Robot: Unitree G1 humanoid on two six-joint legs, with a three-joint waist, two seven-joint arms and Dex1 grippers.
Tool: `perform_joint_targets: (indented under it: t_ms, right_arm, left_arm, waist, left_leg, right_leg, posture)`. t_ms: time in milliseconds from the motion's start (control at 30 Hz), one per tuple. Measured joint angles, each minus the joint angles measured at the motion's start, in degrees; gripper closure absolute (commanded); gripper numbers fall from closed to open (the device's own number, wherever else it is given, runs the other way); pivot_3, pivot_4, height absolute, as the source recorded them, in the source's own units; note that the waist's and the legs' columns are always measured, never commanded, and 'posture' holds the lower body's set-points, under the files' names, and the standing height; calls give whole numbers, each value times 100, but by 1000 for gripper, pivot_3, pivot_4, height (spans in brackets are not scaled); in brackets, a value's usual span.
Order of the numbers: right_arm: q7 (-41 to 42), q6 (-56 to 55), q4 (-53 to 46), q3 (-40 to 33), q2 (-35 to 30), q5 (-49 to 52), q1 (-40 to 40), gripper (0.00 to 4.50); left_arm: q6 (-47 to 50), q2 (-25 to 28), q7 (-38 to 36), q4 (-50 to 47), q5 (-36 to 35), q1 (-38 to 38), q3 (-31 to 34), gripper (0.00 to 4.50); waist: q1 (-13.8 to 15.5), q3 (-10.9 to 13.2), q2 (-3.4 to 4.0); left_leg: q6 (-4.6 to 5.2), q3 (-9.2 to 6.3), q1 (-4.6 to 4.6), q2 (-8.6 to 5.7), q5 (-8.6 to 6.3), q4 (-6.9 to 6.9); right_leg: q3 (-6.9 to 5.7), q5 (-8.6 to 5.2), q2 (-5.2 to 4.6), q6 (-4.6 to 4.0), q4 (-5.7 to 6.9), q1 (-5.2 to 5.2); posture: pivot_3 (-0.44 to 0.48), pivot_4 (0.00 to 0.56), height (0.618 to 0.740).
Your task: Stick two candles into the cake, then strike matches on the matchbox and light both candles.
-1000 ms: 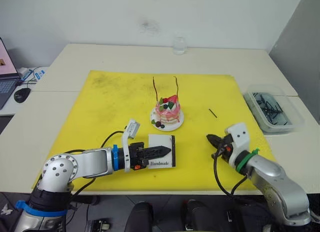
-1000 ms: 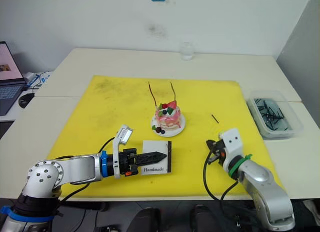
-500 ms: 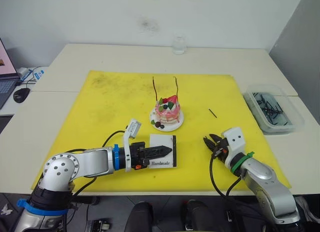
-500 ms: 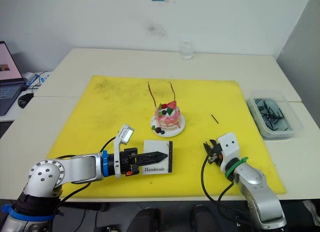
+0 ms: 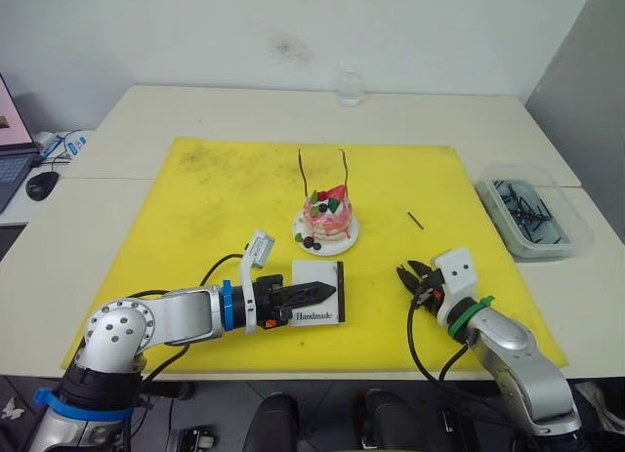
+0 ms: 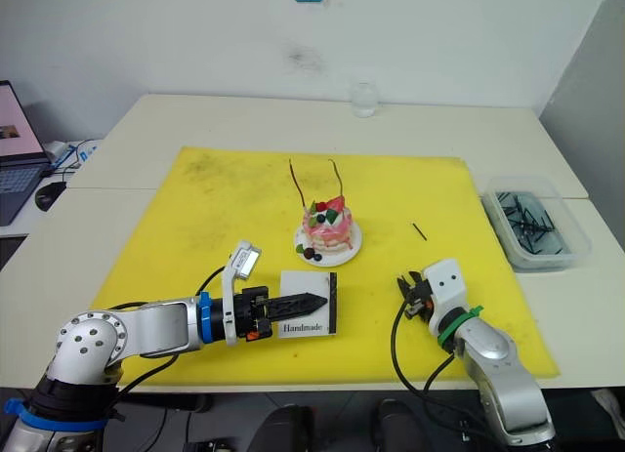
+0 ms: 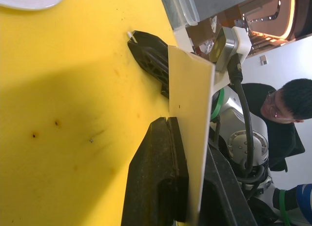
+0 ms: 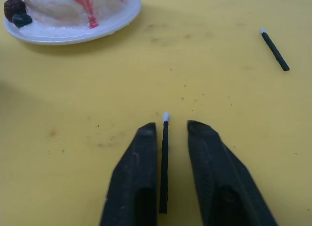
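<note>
Left gripper is clamped on the matchbox, which it holds above the yellow mat, just below the cake. Right gripper is closing on 1 match on the mat, jaws narrow. The match looks light, thin and snappable, so grip low on the shaft, pale head clear.

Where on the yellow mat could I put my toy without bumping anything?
The yellow mat is bare on the robot's left of the cake, and along its far edge behind the candles. It is crowded near the front: the left hand grips the matchbox, and the right hand is closing on a match.
</note>
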Motion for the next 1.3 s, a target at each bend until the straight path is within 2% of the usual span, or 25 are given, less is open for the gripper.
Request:
perform_joint_targets:
  t_ms: [433, 567, 767, 1000, 1133, 1300]
  right_arm:
    - [40, -128, -7, -29, 49, 88, 104, 4463]
    - [123, -40, -144, -29, -131, 131, 106, 4463]
    - [619, 360, -1112, -16, -994, 275, -221, 4463]
    - [1706, 859, -1976, 150, -2370, 666, -1243, 4463]
    - [2122, 1054, -2010, 431, -2711, 789, -1852, 4463]
    - [2184, 1099, -1927, 840, -2727, 657, -2227, 4463]
  left_arm:
    - [0, 1, -2, -1, 14, 5, 0, 4500]
    - [-44, -68, 0, -6, 165, -57, 0, 4500]
    - [-172, -360, 11, -28, 948, -567, -103, 4500]
    - [-199, -742, -153, 60, 1597, -1236, -179, 4500]
    - [-99, -830, -349, 131, 1753, -1444, -206, 4500]
    - [23, -857, -554, 141, 1951, -1510, -207, 4500]
  waist:
    - [0, 0, 0]
    - [2, 0, 0]
    - [29, 1, 2]
    - [37, 2, 0]
    - [28, 3, 0]
    - [34, 3, -1]
  left_leg:
    - [0, -1, 0, 0, 0, -1]
    - [0, -1, -1, -2, 0, 0]
    - [0, -2, -1, -5, 0, 3]
    - [0, -7, -3, -6, 0, 1]
    - [0, -5, -2, -6, 0, 1]
    - [-1, -6, -4, -5, 1, 2]
  right_leg:
    - [-1, -1, 0, -1, -1, 1]
    - [-1, -1, 0, -1, -1, 1]
    - [-2, 1, 1, 3, 0, 2]
    - [-6, 1, 8, 3, -3, 3]
    - [-4, 1, 8, 3, -4, 3]
    - [-5, 1, 7, 3, -3, 3]
  posture:
    - [0, 150, 740]
    - [0, 150, 740]
    - [0, 150, 740]
    - [0, 150, 740]
    - [0, 150, 740]
    - [0, 150, 740]
